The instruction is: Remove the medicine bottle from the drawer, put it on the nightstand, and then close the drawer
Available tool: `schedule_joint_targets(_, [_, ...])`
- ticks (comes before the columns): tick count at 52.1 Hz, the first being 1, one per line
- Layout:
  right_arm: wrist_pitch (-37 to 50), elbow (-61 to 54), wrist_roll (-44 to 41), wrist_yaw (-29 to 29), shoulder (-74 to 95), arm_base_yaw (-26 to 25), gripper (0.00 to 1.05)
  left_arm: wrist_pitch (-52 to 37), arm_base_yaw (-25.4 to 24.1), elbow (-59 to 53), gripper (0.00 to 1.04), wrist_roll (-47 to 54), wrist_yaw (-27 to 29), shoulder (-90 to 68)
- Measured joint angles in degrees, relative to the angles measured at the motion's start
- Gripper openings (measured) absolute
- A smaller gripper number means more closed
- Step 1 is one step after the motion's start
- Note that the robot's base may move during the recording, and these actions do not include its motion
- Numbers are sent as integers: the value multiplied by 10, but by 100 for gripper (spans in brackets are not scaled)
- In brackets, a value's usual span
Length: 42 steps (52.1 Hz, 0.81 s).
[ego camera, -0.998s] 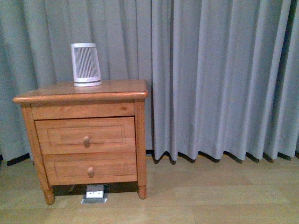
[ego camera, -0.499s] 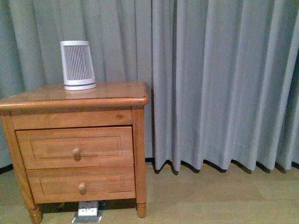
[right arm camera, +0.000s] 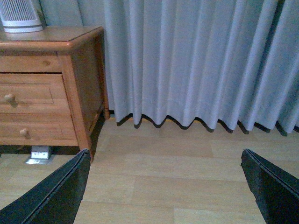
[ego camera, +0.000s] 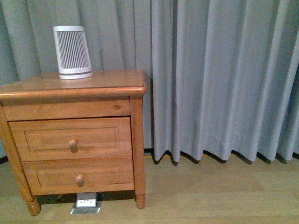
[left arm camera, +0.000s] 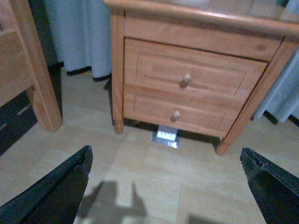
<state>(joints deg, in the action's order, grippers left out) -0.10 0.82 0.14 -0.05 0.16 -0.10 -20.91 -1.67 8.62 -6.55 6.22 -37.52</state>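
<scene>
The orange-brown nightstand (ego camera: 70, 86) stands at the left of the front view, against a grey curtain. Its upper drawer (ego camera: 71, 138) is shut, with a round wooden knob (ego camera: 73, 144). The medicine bottle is out of view. The nightstand also shows in the left wrist view (left arm camera: 196, 32) with the upper drawer (left arm camera: 187, 72) shut, and in the right wrist view (right arm camera: 51, 46). My left gripper (left arm camera: 166, 186) is open and empty above the floor, well short of the nightstand. My right gripper (right arm camera: 163, 186) is open and empty above the floor, to the right of the nightstand.
A white ribbed tapered appliance (ego camera: 72, 52) stands on the nightstand top at the back left. The shallower lower drawer (ego camera: 79, 176) is shut. A floor socket box (ego camera: 86, 203) lies under the nightstand. A plain wooden post-like furniture piece (left arm camera: 32, 70) stands beside the nightstand. The grey curtain (ego camera: 219, 79) hangs behind.
The front view has shifted: the nightstand now sits further left and larger in the frame, and the appliance higher. Both drawers stay shut.
</scene>
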Motion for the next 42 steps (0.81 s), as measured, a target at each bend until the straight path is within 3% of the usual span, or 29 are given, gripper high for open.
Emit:
schedule_joint_targets(6, [0, 0, 0, 0, 0, 0, 98, -177, 5, 83, 98, 17, 2, -211])
schedule_joint_targets(17, [0, 0, 0, 0, 0, 0, 98, -318, 31, 261, 98, 42, 20, -504])
schedule_joint_targets(27, [0, 0, 0, 0, 0, 0, 98, -373, 47, 420, 98, 68, 12, -718])
schedule_joint_targets(42, [0, 0, 0, 0, 0, 0, 98, -395, 54, 575, 98, 104, -18, -897])
